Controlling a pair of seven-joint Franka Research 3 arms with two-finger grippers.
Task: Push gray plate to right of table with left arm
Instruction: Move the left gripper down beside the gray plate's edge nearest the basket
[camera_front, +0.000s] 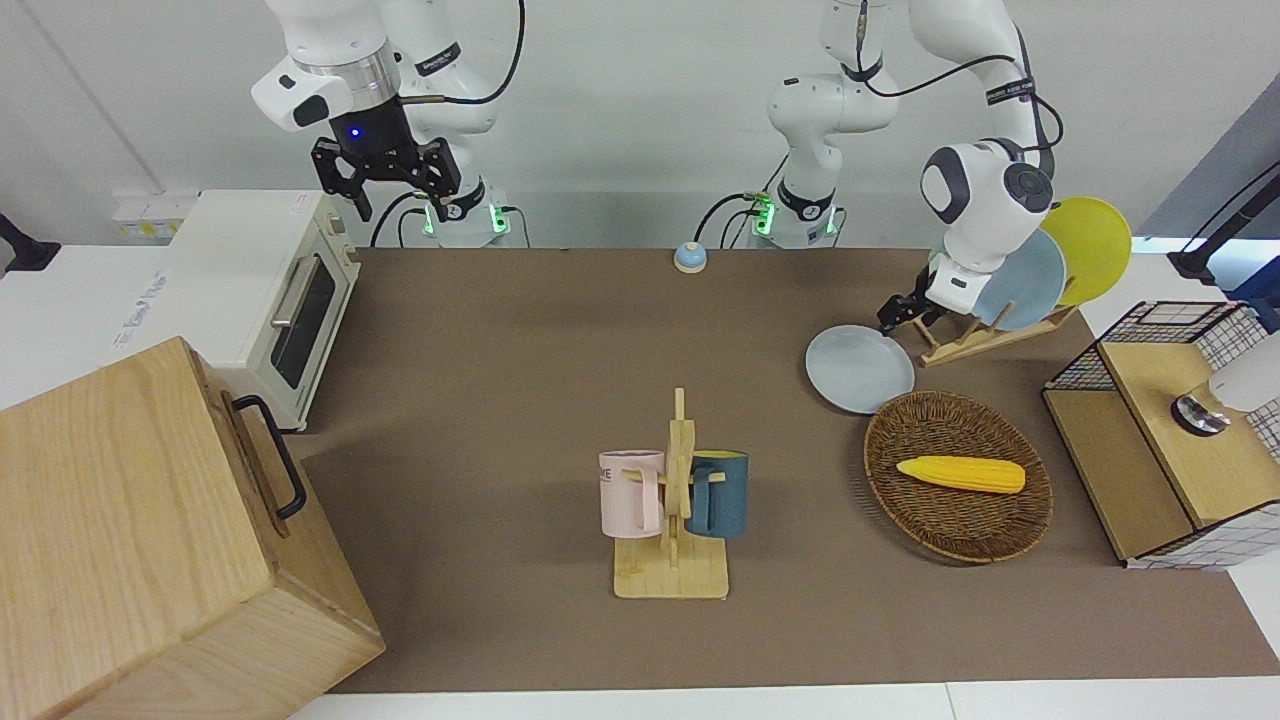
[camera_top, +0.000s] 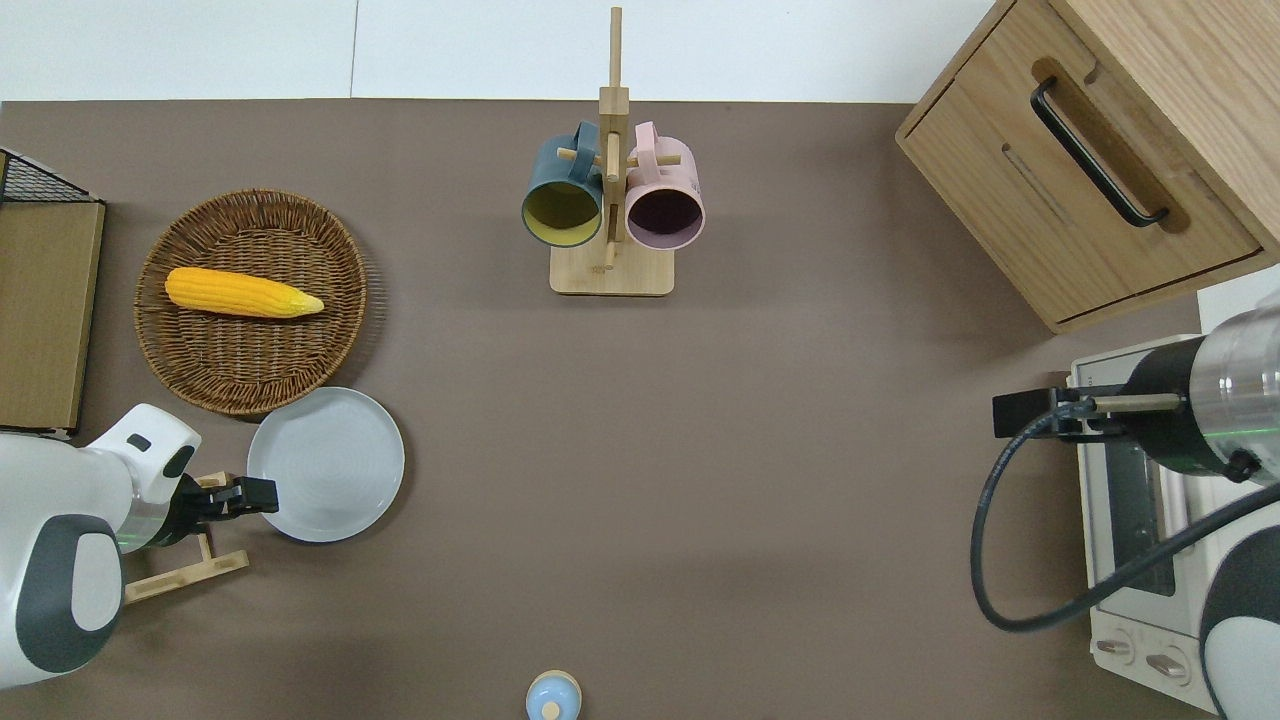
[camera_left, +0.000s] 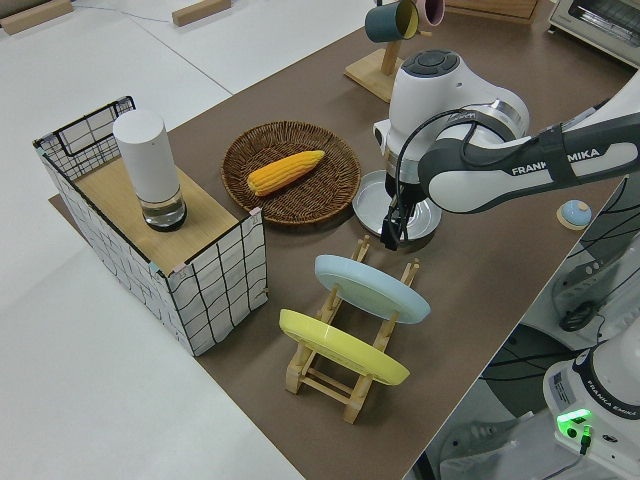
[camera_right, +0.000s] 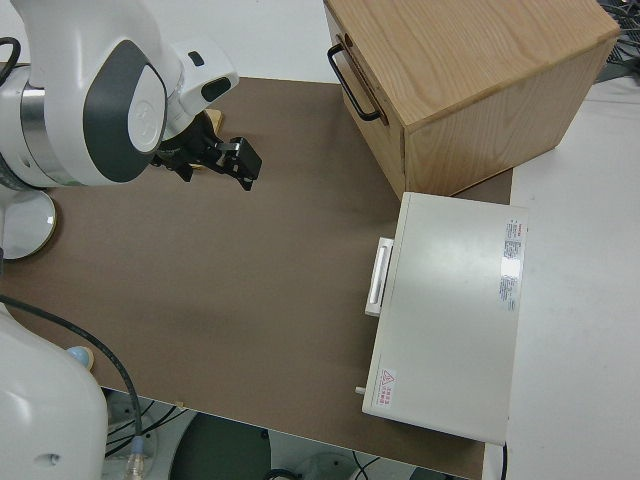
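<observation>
The gray plate (camera_front: 860, 368) (camera_top: 326, 464) (camera_left: 372, 200) lies flat on the brown table (camera_front: 520, 400) (camera_top: 700, 480) toward the left arm's end. It is nearer to the robots than the wicker basket and touches the basket's rim. My left gripper (camera_front: 893, 315) (camera_top: 262, 493) (camera_left: 390, 238) is low at the plate's rim, on the side toward the dish rack, and is open with nothing held. In the left side view the left arm hides part of the plate. The right arm is parked, its gripper (camera_front: 398, 190) (camera_right: 235, 160) open.
A wicker basket (camera_front: 1000, 530) (camera_top: 250, 370) holds a corn cob (camera_front: 962, 473). A wooden rack (camera_front: 985, 340) (camera_left: 340, 370) holds a bluer plate (camera_left: 372, 288) and a yellow plate (camera_left: 340, 348). A mug tree (camera_top: 610, 200) stands mid-table, with a toaster oven (camera_front: 270, 290), a wooden cabinet (camera_front: 150, 530), a wire crate (camera_front: 1160, 430) and a small blue knob (camera_front: 690, 258).
</observation>
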